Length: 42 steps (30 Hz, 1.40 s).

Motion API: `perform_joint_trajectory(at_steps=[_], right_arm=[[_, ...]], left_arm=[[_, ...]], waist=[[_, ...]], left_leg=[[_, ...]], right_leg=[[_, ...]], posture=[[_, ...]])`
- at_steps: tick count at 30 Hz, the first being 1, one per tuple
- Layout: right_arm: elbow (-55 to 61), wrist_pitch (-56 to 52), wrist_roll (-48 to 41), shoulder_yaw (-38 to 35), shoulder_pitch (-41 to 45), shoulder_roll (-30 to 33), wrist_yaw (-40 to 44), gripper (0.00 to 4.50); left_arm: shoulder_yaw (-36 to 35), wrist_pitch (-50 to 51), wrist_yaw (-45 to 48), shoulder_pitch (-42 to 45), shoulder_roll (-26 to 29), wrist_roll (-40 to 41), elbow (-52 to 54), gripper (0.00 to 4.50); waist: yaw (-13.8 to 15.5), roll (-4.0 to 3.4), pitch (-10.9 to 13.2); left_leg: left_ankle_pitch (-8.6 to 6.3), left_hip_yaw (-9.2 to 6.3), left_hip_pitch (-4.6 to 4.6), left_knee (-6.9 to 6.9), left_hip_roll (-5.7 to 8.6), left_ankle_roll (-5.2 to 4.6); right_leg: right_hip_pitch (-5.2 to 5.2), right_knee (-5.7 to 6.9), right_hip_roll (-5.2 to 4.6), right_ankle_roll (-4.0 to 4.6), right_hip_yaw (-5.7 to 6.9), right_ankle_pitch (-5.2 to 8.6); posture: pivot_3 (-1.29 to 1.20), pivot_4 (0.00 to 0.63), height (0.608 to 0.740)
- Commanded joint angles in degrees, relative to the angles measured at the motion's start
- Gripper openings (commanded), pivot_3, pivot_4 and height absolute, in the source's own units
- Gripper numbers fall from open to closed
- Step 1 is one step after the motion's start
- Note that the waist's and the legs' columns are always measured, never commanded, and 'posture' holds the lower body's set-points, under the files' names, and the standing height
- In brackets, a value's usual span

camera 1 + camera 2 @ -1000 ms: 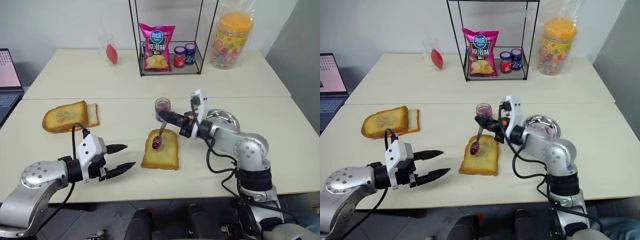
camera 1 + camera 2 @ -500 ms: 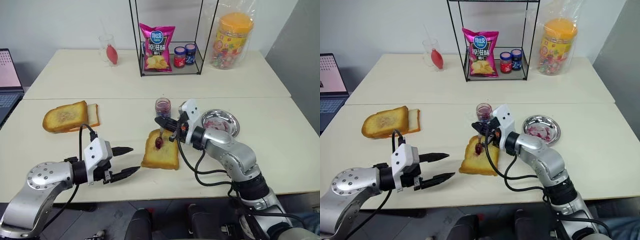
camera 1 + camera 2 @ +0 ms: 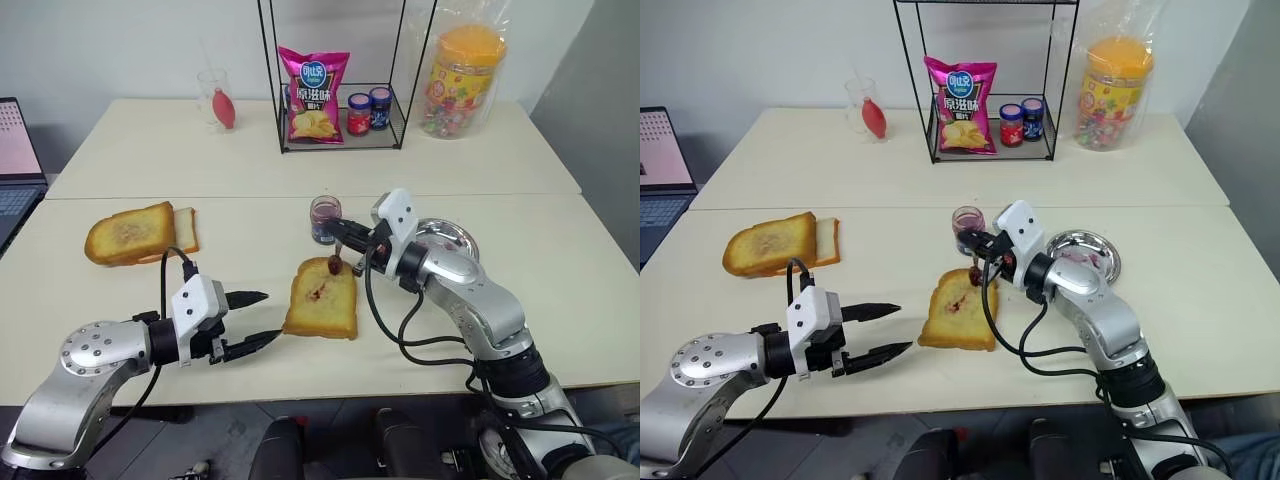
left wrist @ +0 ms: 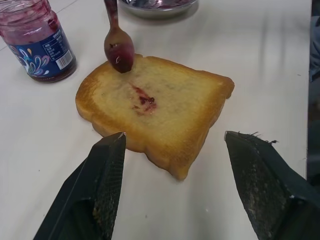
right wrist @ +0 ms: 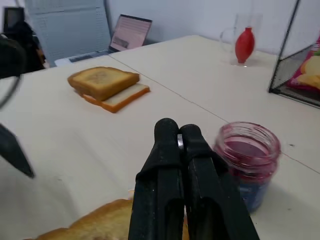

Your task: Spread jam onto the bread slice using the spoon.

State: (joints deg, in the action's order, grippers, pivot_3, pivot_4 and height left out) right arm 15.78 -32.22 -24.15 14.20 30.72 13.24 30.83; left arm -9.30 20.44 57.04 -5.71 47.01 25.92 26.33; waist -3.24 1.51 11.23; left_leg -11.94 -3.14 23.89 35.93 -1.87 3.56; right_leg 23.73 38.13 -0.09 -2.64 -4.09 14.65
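The golden-brown bread slice (image 3: 321,300) lies flat on the table in front of me, with a small smear of jam on its face (image 4: 144,101). My right gripper (image 3: 346,237) is shut on the handle of the silver spoon (image 3: 335,262). The spoon's bowl (image 4: 119,50) is coated with jam and hangs over the slice's far edge. Just behind it stands the open jar of jam (image 3: 325,218). My left gripper (image 3: 252,318) hovers open at the slice's left, both fingers pointing at it, with nothing between them.
A round steel dish (image 3: 457,240) smeared with jam sits right of the jar. Two slices of bread lie at the left, with a laptop (image 3: 15,170) beyond them. At the back stand a wire rack (image 3: 340,110) with chips and two small jars, a candy jar (image 3: 462,80) and a glass (image 3: 215,98).
The right gripper has rolled and drawn the spoon off the slice's face to its far edge, leaving a jam smear on the bread. The left gripper has stayed put.
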Motion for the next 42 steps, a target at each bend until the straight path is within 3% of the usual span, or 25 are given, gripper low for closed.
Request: perform_joint_trajectory(at_steps=[1,21,42], right_arm=[[5.0,-1.9,-3.7,-1.3,0.5,-0.6,1.9,0.01],[-0.7,15.7,11.6,6.3,-2.0,4.2,8.8,0.01],[-6.9,30.9,23.1,7.0,-1.8,4.4,7.5,0.01]], left_arm=[[-0.4,-1.5,0.0,0.6,-0.1,0.0,0.4,3.28],[0.4,-0.7,-0.8,2.0,-0.2,0.2,0.7,3.28],[1.0,-0.8,-1.0,2.0,-0.2,0.2,0.8,3.28]], waist=[[0.0,0.0,0.0],[0.0,0.01,0.0],[0.1,0.03,0.0]], left_leg=[[0.0,0.0,0.0,-0.01,-0.01,0.0],[0.0,0.01,-0.02,0.04,0.01,0.0],[0.0,0.0,-0.08,0.09,0.01,0.01]], right_leg=[[0.01,0.0,0.01,0.0,0.0,0.0],[-0.01,0.01,0.0,0.0,0.01,0.0],[-0.1,0.02,0.0,-0.03,0.01,-0.02]], posture=[[0.0,0.15,0.74],[0.0,0.15,0.74],[0.0,0.15,0.74]])
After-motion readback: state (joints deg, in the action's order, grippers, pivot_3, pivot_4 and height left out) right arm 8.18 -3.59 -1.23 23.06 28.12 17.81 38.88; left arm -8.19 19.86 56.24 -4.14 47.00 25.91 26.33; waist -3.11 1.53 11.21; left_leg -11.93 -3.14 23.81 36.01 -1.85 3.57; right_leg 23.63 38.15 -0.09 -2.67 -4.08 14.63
